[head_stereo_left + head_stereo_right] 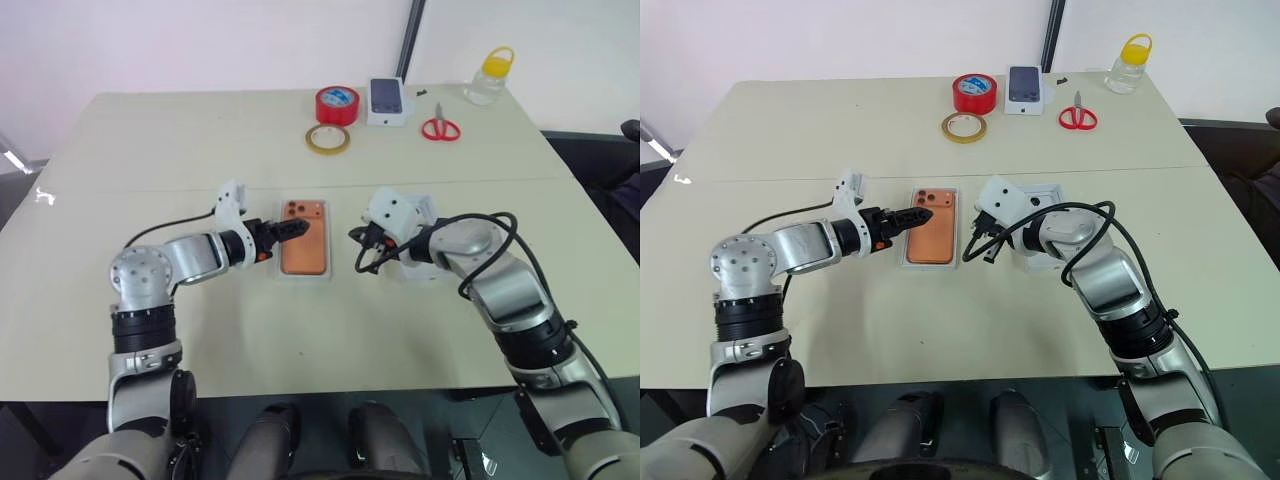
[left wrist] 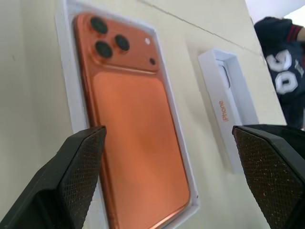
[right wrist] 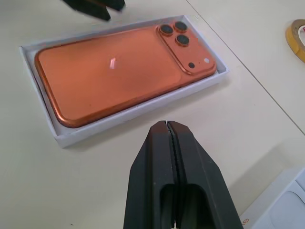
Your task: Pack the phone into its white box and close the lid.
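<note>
The orange phone [image 1: 304, 243] lies back up inside the white box [image 3: 76, 137], its camera lenses at the far end, in the middle of the table. My left gripper [image 1: 292, 230] hangs just over the phone's left side near the lenses, open, with nothing between its fingers [image 2: 76, 176]. My right gripper [image 3: 167, 126] is shut and empty, hovering close to the box's right side without touching it. The white lid [image 2: 225, 110], inside up, lies on the table to the right of the box, partly hidden under my right wrist.
At the table's far edge stand a red tape roll [image 1: 337, 104], a tan tape ring [image 1: 328, 139], a small box printed with a phone [image 1: 388, 100], red scissors [image 1: 440, 128] and a yellow-capped jar [image 1: 490, 75]. A dark garment [image 2: 283, 67] sits beyond the right edge.
</note>
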